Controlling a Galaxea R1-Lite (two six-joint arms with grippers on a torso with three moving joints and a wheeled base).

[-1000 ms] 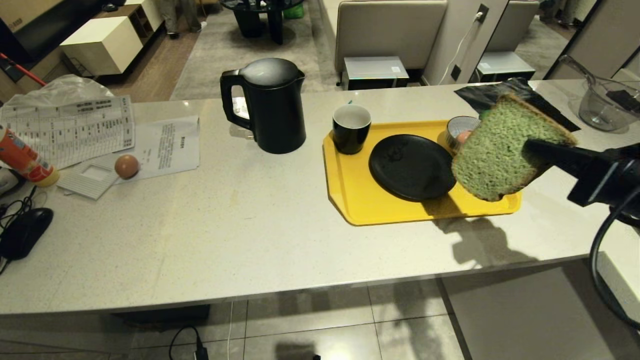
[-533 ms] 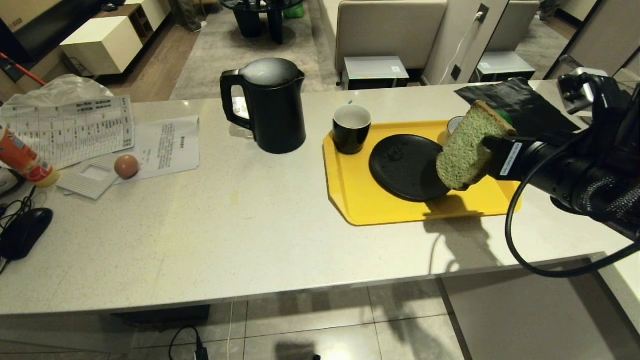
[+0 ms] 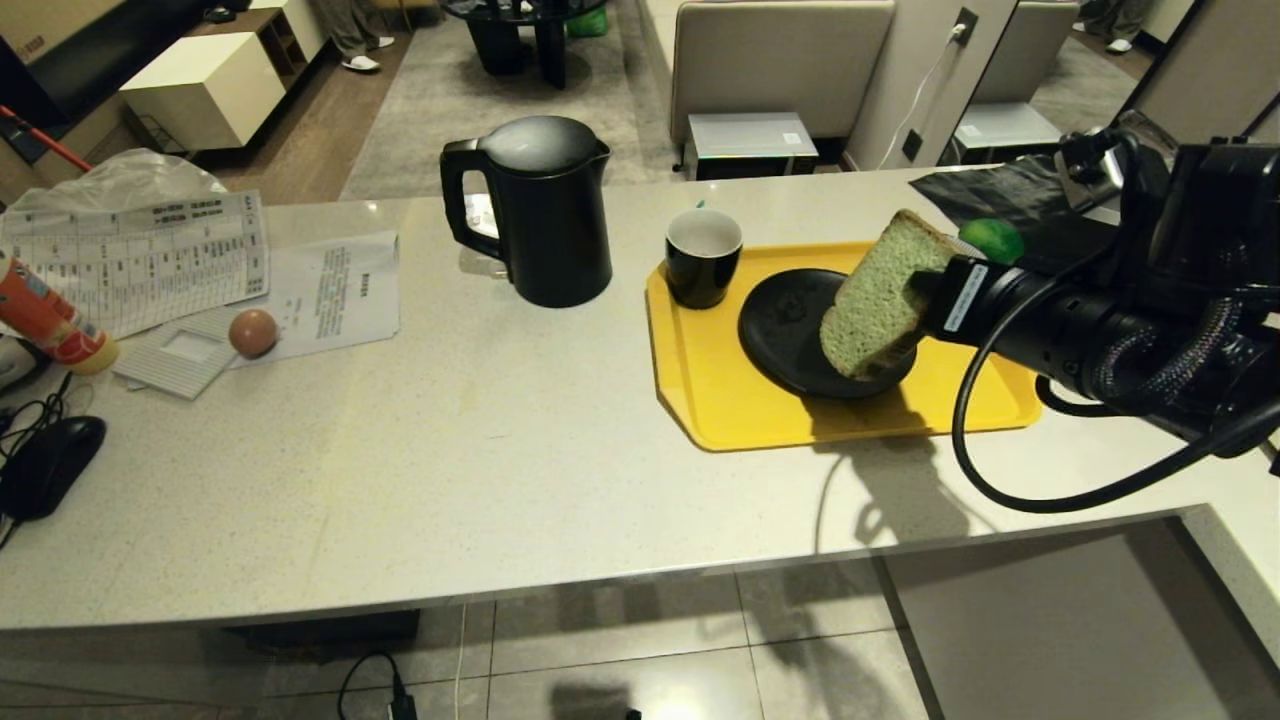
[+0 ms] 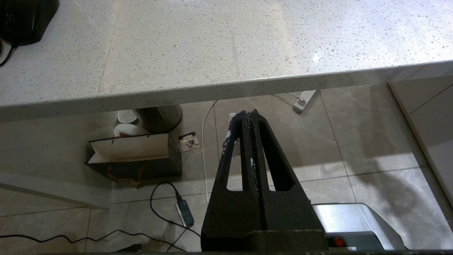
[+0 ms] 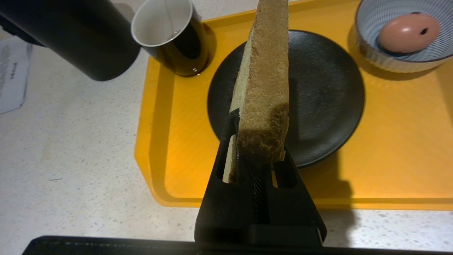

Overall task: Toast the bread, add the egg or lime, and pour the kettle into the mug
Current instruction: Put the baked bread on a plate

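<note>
Right gripper (image 3: 925,290) at frame right, jaws clamped on bread (image 3: 878,298), held tilted over plate (image 3: 790,325). Left gripper (image 4: 247,115) parked, jaws pressed together, empty.

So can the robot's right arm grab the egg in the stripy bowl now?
Probably not yet: the right gripper is shut on the bread above the black plate. The egg lies uncovered in its bowl.
</note>
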